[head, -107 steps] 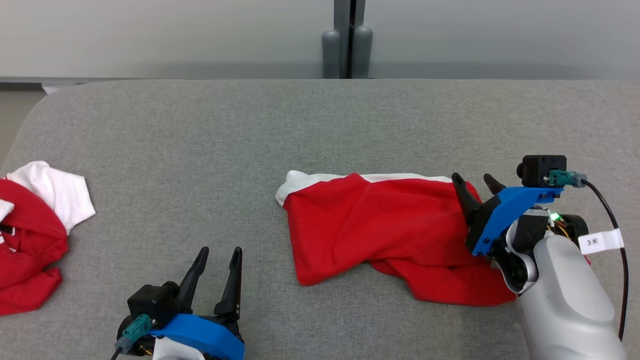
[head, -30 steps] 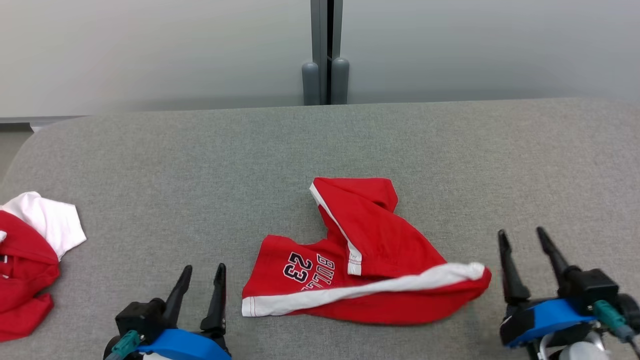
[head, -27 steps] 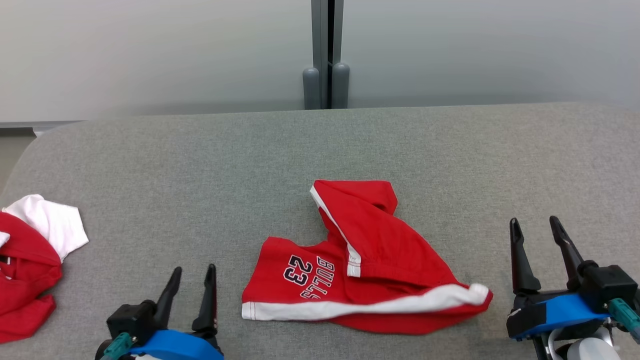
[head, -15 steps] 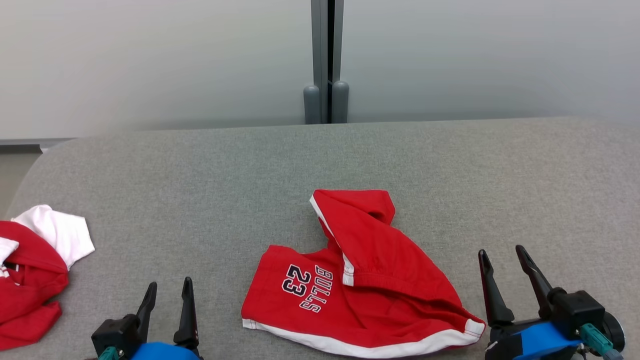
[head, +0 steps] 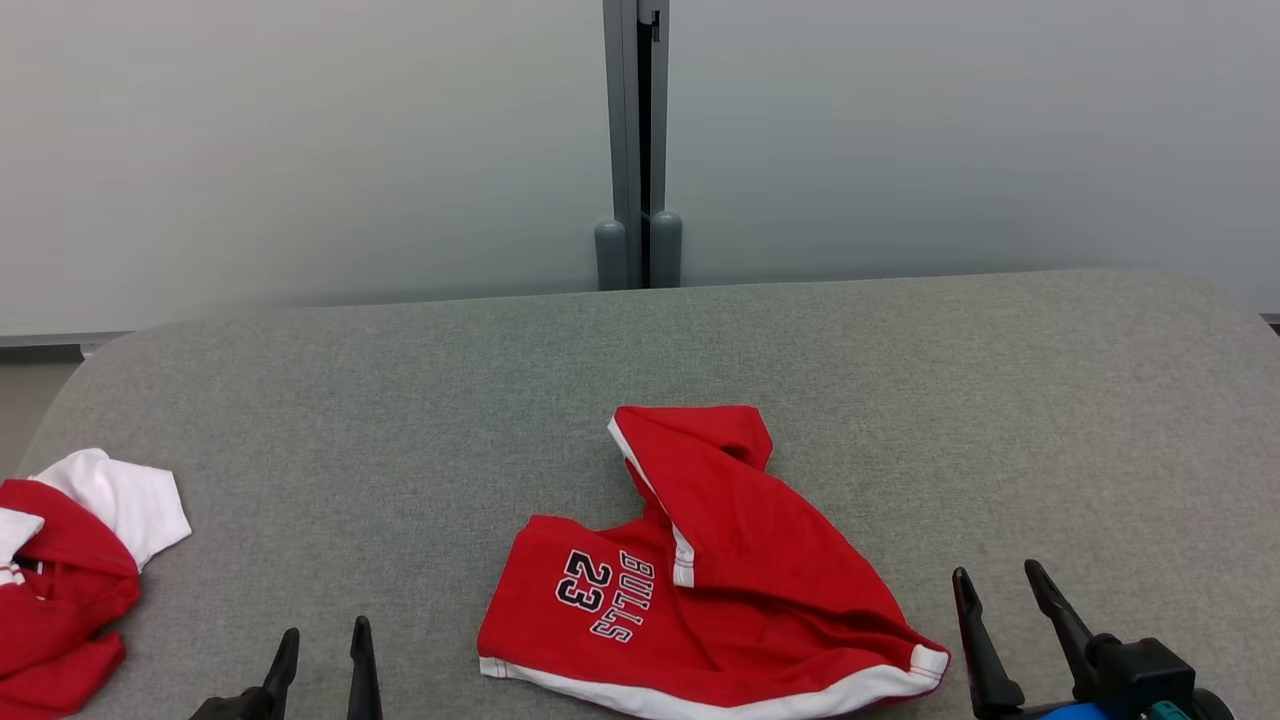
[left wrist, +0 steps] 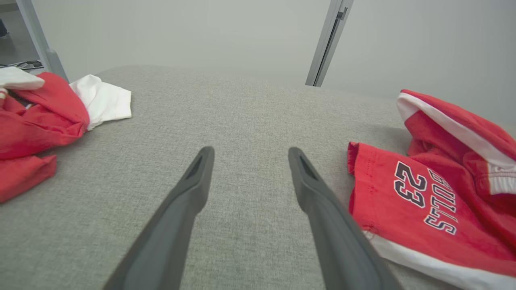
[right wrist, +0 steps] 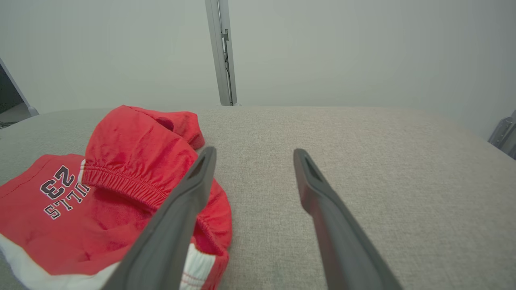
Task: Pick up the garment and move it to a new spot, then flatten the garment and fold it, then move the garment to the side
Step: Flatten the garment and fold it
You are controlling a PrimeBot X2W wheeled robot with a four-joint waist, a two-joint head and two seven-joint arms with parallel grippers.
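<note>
The garment is a pair of red shorts with white trim and "BULLS 23" lettering, lying crumpled on the grey table, one leg folded over toward the back. My left gripper stands open at the table's front, left of the garment and apart from it. My right gripper stands open just right of the garment's waistband end, with nothing between its fingers. In the left wrist view the garment lies right of that gripper. In the right wrist view the garment lies left of that gripper.
A second red-and-white piece of clothing lies bunched at the table's left edge, also seen in the left wrist view. A pale wall with a grey door frame rises behind the table's rounded far edge.
The camera tilted up, so everything sits lower in the head view. The garment's white-trimmed edge settled flat on the table. Both grippers stayed open and drew back toward the front edge.
</note>
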